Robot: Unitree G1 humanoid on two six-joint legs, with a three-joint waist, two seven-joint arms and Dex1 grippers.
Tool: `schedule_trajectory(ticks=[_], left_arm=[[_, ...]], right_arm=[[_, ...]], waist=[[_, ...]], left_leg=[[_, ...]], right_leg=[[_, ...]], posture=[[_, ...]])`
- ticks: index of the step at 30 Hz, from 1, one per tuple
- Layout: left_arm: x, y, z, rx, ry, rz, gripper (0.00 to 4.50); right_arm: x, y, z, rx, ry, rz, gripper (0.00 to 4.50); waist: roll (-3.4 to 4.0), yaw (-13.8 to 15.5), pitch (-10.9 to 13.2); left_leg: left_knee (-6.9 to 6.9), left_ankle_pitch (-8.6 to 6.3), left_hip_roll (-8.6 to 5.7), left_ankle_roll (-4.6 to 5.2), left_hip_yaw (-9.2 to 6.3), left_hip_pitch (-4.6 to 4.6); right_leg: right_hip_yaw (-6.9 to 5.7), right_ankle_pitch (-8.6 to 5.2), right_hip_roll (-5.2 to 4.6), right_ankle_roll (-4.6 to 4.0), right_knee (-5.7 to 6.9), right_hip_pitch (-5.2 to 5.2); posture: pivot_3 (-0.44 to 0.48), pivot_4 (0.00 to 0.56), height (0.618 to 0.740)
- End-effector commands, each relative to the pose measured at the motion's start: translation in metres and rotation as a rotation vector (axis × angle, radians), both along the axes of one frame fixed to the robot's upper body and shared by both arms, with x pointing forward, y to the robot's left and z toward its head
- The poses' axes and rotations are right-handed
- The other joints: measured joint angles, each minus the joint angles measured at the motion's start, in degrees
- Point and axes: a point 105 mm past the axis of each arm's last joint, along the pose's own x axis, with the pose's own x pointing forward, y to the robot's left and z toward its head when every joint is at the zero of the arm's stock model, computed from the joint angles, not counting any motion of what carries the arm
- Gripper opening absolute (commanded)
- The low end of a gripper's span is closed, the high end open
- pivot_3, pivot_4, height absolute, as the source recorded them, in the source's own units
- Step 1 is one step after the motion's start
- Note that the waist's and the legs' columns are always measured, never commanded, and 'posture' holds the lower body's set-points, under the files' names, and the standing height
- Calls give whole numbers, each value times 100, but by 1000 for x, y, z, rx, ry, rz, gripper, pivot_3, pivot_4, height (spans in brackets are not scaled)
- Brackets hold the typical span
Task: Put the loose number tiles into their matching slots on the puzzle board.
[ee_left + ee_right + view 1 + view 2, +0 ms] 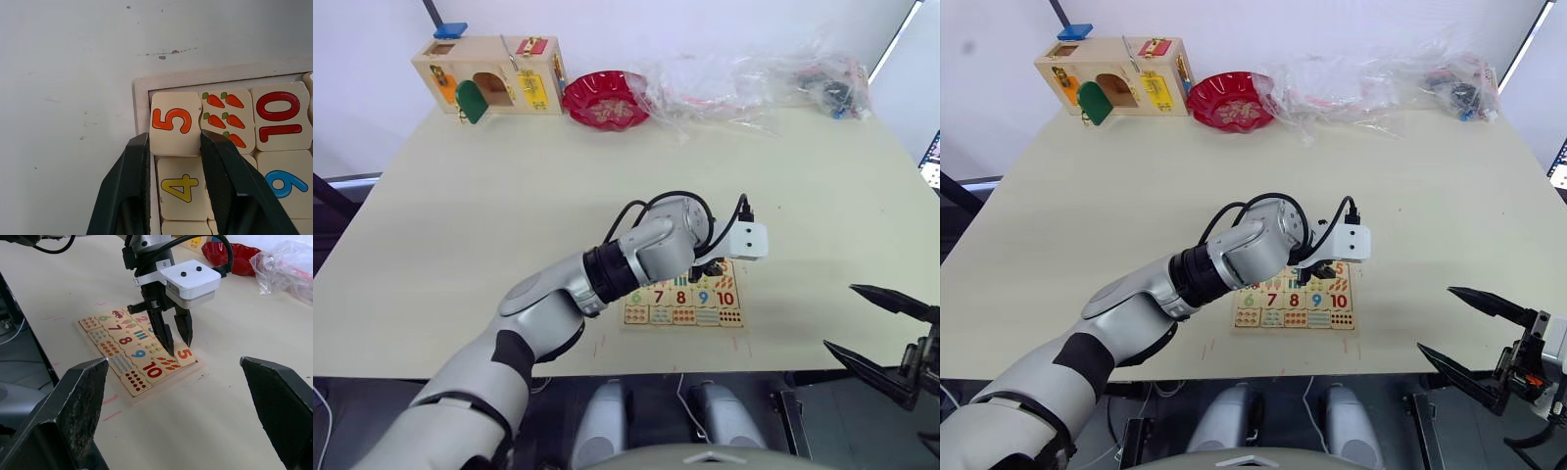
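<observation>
From my station: puzzle board (pixel 131 392) lies flat on the counter (pixel 509 196), near its front edge. I'll use the board as my landmark.

Left gripper (pixel 174 147) stands over the board's corner slot, fingers pointing down. Its two black fingers (pixel 161 333) straddle the 5 tile (pixel 174 122), one on each side, spread just about the tile's width. I cannot tell whether the pads press the tile or merely flank it. The 5 tile sits in the corner of the board against the rim, next to the carrot picture tile (pixel 226 117), roughly level with its neighbours.

The 4 tile (pixel 182 188) lies seated in the slot beside the 5, between the gripper's fingers in the left wrist view. The 10 tile (pixel 152 369) and 9 tile (pixel 138 354) fill the next row over.

Right gripper (pixel 886 338) hovers off the board, over the right part of the counter near its front edge and well apart from the board, fingers spread wide with nothing between them.

Far from the board, at the counter's back edge: a wooden latch box (pixel 489 76), a red bowl (pixel 605 98), and crumpled clear plastic bags (pixel 744 83).
</observation>
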Motion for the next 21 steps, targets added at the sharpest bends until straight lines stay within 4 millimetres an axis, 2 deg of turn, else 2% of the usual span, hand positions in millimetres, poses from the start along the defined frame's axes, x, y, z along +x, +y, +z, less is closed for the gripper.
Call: schedule_trajectory(ticks=[1, 10, 11, 13, 18, 21], left_arm=[[-2, -7, 13, -22, -40, -29, 1000], [-2, -7, 14, -26, -32, -27, 1000], [-2, -6, 14, -25, -32, -26, 2019], [-2, -7, 14, -27, -38, -26, 2436], [-1, -7, 19, -45, -44, -24, 2436], [1, -2, 36, -82, -38, -42, 2436]], right_arm=[[0, 1, 5, -7, -33, 4, 4500], [1, 1, 4, -6, -32, 3, 4500], [1, 0, 4, -5, -33, 3, 4500], [1, 0, 4, -5, -33, 2, 4500], [1, 0, 4, -3, -33, 2, 4500], [1, 0, 4, -2, -34, 1, 4500]], waist=[[0, 0, 0], [0, 0, 0], [0, 0, 0], [0, 0, 0], [0, 0, 0], [0, -1, 0]], left_leg=[[0, 0, 0, 0, 0, 0], [0, 0, 0, 0, 0, 0], [0, 0, 0, 0, 0, 0], [0, 0, 0, 0, 0, 0], [0, 0, 0, 0, 0, 0], [0, 0, 0, 0, 0, 0]], right_leg=[[0, 0, 0, 0, 0, 0], [0, 0, 0, 0, 0, 0], [0, 0, 0, 0, 0, 0], [0, 0, 0, 0, 0, 0], [0, 0, 0, 0, 0, 0], [0, 0, 0, 0, 0, 0]], posture=[[0, 150, 740], [0, 150, 740], [0, 150, 740], [0, 150, 740], [0, 150, 740], [0, 150, 740]])
